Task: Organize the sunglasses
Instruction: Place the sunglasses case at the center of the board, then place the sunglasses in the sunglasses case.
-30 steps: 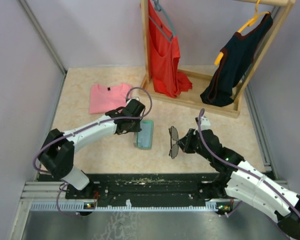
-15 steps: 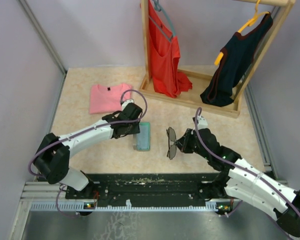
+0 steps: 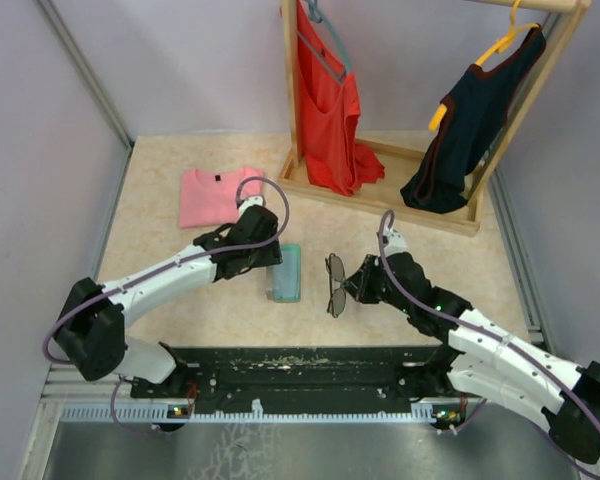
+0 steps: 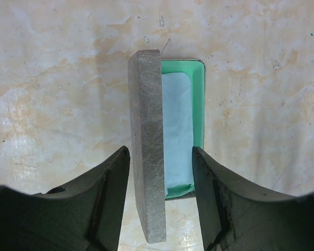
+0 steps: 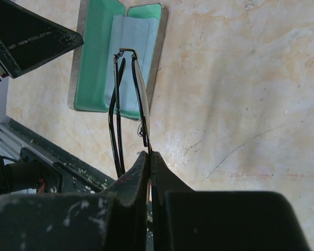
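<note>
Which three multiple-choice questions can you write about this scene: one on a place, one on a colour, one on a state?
1. Where are the sunglasses, relative to the case? A. inside it B. right of it, in the right gripper C. out of view
2. What colour is the case's lining? A. red B. green C. yellow
3. The case is: A. open B. shut C. upside down
Answers: B, the shut right gripper pinches them; B, green shows around the cloth; A, its lid is raised.
</note>
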`<control>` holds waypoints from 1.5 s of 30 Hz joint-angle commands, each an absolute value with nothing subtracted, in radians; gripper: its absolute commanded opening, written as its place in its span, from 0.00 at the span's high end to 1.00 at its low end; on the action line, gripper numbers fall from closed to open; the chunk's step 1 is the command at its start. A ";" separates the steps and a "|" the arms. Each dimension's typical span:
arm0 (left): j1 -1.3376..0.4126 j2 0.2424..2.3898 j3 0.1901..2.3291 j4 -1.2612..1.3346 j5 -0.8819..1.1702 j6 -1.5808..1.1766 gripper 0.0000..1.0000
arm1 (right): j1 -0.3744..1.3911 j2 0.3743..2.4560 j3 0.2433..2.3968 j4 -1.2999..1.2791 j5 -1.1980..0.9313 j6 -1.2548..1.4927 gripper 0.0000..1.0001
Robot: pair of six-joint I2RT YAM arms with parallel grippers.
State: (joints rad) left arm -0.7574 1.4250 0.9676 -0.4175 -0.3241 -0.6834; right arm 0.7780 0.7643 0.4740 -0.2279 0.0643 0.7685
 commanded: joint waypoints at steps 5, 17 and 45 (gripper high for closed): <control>-0.759 1.367 0.934 -0.391 -0.334 -0.656 0.41 | 0.768 0.938 0.581 -0.009 -0.025 0.811 1.00; -0.703 1.324 0.880 -0.283 -0.216 -0.550 0.38 | 0.756 1.277 0.676 0.211 -0.051 0.881 1.00; -0.701 1.371 0.841 -0.258 -0.208 -0.531 0.45 | 0.759 1.625 0.795 0.328 -0.111 0.906 1.00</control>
